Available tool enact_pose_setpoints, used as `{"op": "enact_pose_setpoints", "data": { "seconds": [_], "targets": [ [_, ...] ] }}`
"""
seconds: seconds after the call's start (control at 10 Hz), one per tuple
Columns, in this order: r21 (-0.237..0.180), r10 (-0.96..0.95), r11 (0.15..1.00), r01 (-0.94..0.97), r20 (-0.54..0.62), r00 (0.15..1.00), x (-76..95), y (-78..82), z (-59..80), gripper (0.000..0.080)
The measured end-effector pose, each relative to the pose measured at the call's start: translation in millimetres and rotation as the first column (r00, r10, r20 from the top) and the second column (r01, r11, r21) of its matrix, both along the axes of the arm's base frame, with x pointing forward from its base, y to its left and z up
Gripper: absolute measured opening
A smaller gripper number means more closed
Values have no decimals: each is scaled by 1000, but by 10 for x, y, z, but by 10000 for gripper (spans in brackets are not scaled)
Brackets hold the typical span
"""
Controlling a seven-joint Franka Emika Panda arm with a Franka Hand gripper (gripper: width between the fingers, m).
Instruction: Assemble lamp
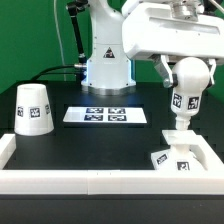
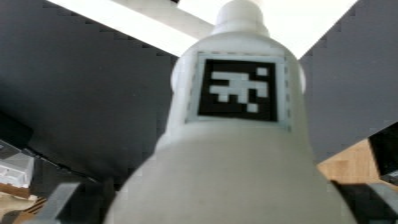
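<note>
My gripper (image 1: 189,70) is shut on the round white bulb (image 1: 186,92) and holds it upright, neck down, at the exterior view's right. The neck's tip stands on or just above the flat square base (image 1: 176,156), which lies in the front right corner with its tags showing. In the wrist view the bulb (image 2: 231,130) fills the picture with its tag facing the camera, and the white base (image 2: 125,22) shows beyond the neck's tip. My gripper (image 2: 214,208) shows on both sides of the bulb there. The tapered shade (image 1: 33,108) stands apart at the exterior view's left.
The marker board (image 1: 106,116) lies flat in the middle of the black table. A low white wall (image 1: 100,180) runs along the front and both sides. The arm's pedestal (image 1: 105,62) stands at the back.
</note>
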State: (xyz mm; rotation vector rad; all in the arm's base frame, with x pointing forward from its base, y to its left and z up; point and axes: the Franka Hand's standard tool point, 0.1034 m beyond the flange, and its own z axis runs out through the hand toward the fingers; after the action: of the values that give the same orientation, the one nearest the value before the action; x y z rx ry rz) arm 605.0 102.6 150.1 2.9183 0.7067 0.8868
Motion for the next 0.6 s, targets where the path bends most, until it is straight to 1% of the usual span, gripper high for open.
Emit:
{"op": "enact_pose_setpoints", "data": {
  "seconds": [0.6],
  "targets": [
    [-2,0,1000,0,-25,1000,-71,-2,-195,577]
  ]
}}
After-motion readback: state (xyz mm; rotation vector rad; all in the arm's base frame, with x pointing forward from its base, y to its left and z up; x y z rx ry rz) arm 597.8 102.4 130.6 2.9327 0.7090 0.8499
